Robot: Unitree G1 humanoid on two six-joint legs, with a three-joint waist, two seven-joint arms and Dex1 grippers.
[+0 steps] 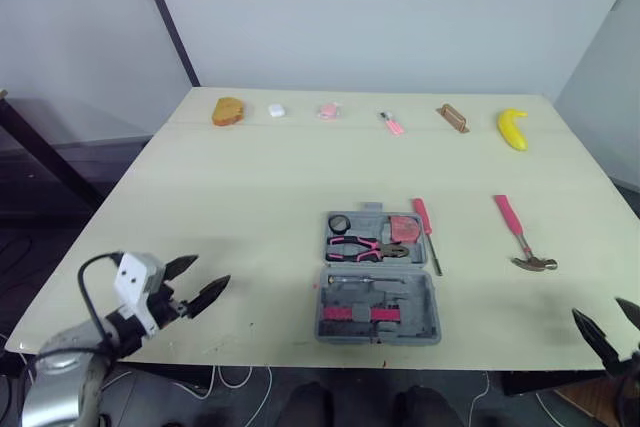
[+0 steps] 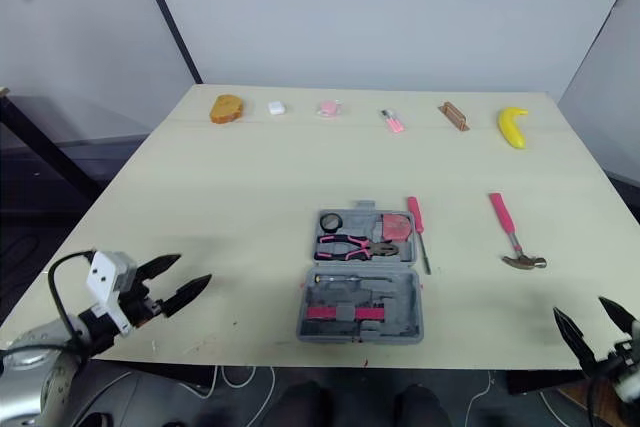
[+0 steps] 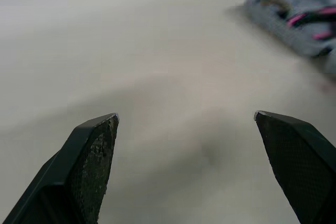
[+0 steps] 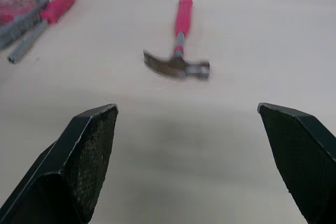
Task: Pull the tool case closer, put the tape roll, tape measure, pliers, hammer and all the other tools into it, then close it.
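The grey tool case [image 1: 379, 308] lies open near the table's front middle. Its far half holds the pink-handled pliers [image 1: 365, 247], a black tape roll [image 1: 340, 223] and a pink tape measure [image 1: 405, 227]. A pink-handled screwdriver [image 1: 426, 232] rests on the table just right of the case. Further right lies the pink-handled hammer [image 1: 520, 233], also in the right wrist view [image 4: 179, 43]. My left gripper [image 1: 196, 283] is open, low at the front left, well left of the case. My right gripper [image 1: 608, 323] is open at the front right corner, nearer than the hammer.
Along the table's far edge sit a bread piece [image 1: 228, 111], a white block [image 1: 277, 110], a pink item [image 1: 328, 110], a small pink tool [image 1: 393, 124], a brown block [image 1: 453, 118] and a banana [image 1: 513, 128]. A dark pole [image 1: 168, 22] leans behind the table.
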